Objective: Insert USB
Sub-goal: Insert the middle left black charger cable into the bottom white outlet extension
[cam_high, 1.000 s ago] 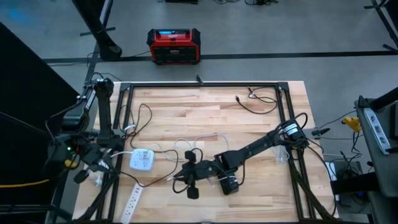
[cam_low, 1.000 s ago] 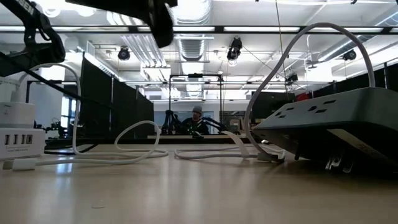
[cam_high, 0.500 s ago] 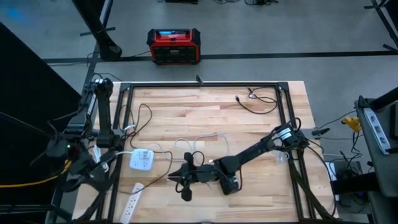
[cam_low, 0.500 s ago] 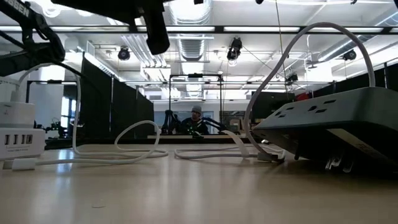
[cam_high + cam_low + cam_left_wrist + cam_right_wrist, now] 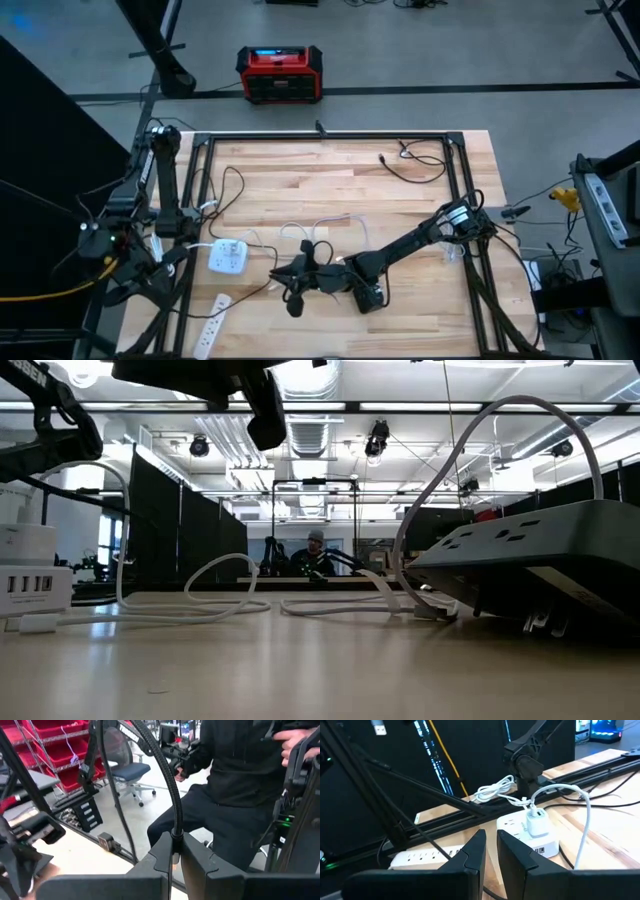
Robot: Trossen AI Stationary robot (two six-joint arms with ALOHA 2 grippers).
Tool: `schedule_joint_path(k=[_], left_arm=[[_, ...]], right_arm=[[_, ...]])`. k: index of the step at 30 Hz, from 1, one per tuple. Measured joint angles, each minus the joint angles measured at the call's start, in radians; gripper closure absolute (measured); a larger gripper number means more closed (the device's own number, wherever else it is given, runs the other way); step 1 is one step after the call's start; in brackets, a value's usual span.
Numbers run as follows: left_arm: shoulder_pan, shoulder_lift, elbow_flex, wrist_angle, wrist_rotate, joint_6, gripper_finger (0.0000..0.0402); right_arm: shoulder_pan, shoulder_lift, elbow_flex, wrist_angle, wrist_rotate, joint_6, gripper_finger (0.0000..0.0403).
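Note:
A white USB charger hub [image 5: 228, 256] lies on the wooden table's left part, with a white adapter [image 5: 536, 822] plugged into its top. My right gripper [image 5: 296, 290] hovers just right of it, above the table. In the right wrist view [image 5: 491, 837] its fingers are shut to a narrow slit with nothing between them. My left gripper [image 5: 175, 840] is off the table's left edge [image 5: 100, 243], shut on a thin black cable. A silver USB plug [image 5: 379, 728] hangs in the air beyond the hub; what it hangs from lies outside the frame. My left gripper pinches the black cable [image 5: 174, 827] between its two fingertips. The cable rises out of the fingers and arcs away out of the frame, clear of the table. The fingers point about level, away from the table.
A white power strip [image 5: 212, 322] lies at the near left corner. A light grey outlet block sits tilted in the low view. Loose white cables [image 5: 320, 225] and a black cable [image 5: 410, 165] lie on the table. A person [image 5: 240, 780] sits close beyond my left gripper.
My right wrist has rolled and tipped, swinging its gripper slightly toward the table's left edge above the table. My left gripper has turned and shifted a little beside the table's left edge. Neither gripper's gap has changed.

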Motion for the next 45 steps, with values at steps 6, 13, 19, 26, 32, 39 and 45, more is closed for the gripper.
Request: schedule_joint_path(k=[6, 13, 19, 26, 32, 39, 45], left_arm=[[0.000, 0.000, -0.066, 0.160, -0.004, -0.007, 0.0392], [-0.013, 0.000, -0.108, 0.244, -0.283, -0.021, 0.0392], [-0.012, 0.000, -0.100, 0.246, -0.475, -0.078, 0.0392], [-0.011, 0.000, -0.098, 0.094, -0.431, -0.467, 0.0391], [-0.002, 0.001, -0.099, -0.284, -0.411, -0.892, 0.0391], [-0.002, 0.004, -0.100, -0.408, -0.314, -0.974, 0.0391], [-0.002, 0.011, -0.135, -0.364, -0.289, -0.873, 0.0391]], right_arm=[[-0.001, 0.000, 0.000, 0.002, 0.026, 0.010, 0.0371], [-0.001, 0.000, 0.000, 0.003, 0.055, 0.008, 0.0371], [-0.001, 0.000, 0.000, -0.001, 0.056, 0.007, 0.0371], [0.000, 0.000, 0.000, -0.002, 0.056, 0.007, 0.0371], [-0.001, 0.000, 0.000, -0.002, 0.055, 0.005, 0.0371], [-0.004, 0.000, 0.000, -0.002, 0.058, 0.005, 0.0371], [-0.011, 0.000, 0.000, -0.002, 0.072, 0.006, 0.0371]])
